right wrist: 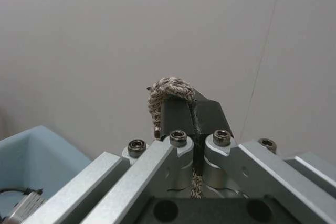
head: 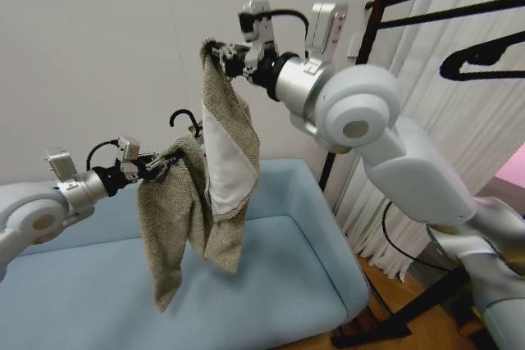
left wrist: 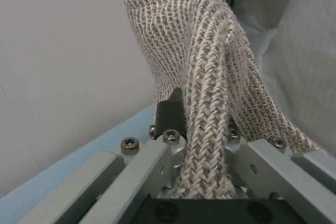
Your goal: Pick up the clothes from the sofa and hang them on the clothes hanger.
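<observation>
Blue sofa [head: 283, 284] below, one knit garment [head: 174, 211] (cream-lined), left claw [head: 161, 165] and right claw [head: 220, 56] each gripping it

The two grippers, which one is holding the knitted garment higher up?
The right gripper: it pinches the top corner of the garment, while the left gripper clamps a fold lower down, above the sofa.
</observation>
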